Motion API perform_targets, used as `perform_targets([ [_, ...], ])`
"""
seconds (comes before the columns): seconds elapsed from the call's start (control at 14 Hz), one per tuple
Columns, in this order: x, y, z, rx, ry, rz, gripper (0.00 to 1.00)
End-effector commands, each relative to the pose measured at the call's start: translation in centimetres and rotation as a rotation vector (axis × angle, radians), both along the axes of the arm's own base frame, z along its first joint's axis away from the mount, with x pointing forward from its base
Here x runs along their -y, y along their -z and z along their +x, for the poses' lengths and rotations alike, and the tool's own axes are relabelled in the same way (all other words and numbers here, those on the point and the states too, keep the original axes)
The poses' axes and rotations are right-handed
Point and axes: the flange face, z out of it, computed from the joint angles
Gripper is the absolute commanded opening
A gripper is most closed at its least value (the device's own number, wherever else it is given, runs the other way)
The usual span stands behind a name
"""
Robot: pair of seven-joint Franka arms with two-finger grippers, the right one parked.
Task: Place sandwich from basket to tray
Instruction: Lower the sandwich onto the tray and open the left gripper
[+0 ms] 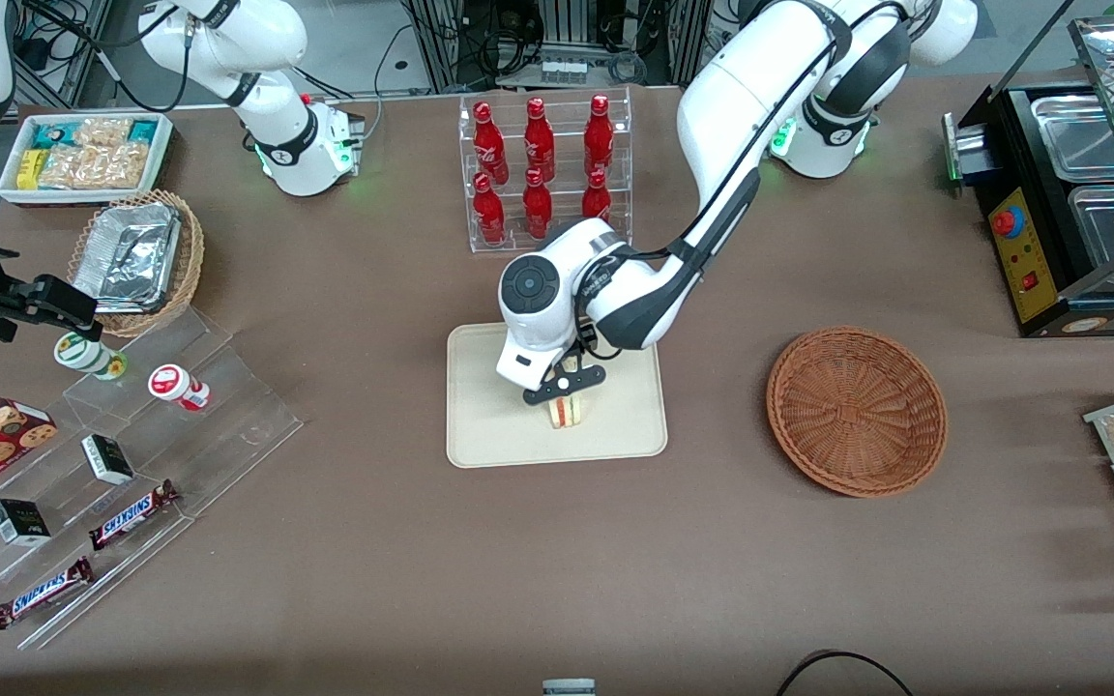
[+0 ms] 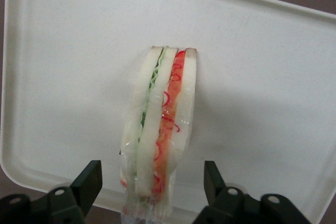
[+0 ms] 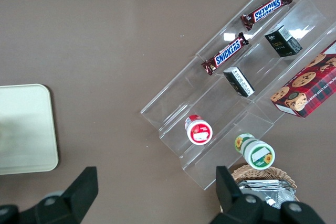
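surface (image 1: 557,580) brown, carries all items. tray (image 1: 489,425) at centre; basket (image 1: 857,411) well apart at its 3 o'clock, toward the working arm's end. sandwich (image 1: 567,413) stands on its edge on the tray, filling stripe up, long axis running toward the front camera. hand (image 1: 565,385) directly above it, pointing down, fingers (image 2: 86,182) released, apart on either side, not touching the bread.

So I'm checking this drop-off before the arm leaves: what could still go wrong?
The sandwich stands on edge on the tray, so it may tip. The open tool is already above it with its fingers clear, so a crooked lift is unlikely to snag the wrap. It sits near the tray's middle.
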Motion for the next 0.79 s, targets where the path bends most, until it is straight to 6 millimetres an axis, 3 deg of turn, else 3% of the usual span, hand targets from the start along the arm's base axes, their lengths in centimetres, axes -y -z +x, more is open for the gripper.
perform_targets([
  [0.0, -0.1, -3.4, 0.2, 0.017, -0.011, 0.009, 1.0],
  [0.21, -0.9, -7.6, 0.3, 0.034, -0.012, 0.011, 1.0],
  [0.36, -2.6, -9.9, 1.4, 0.025, -0.044, 0.006, 1.0],
  [0.57, -4.1, -12.4, 1.9, -0.009, 0.029, -0.007, 1.0],
  [0.71, -6.7, -13.9, 4.3, -0.037, 0.031, -0.04, 1.0],
])
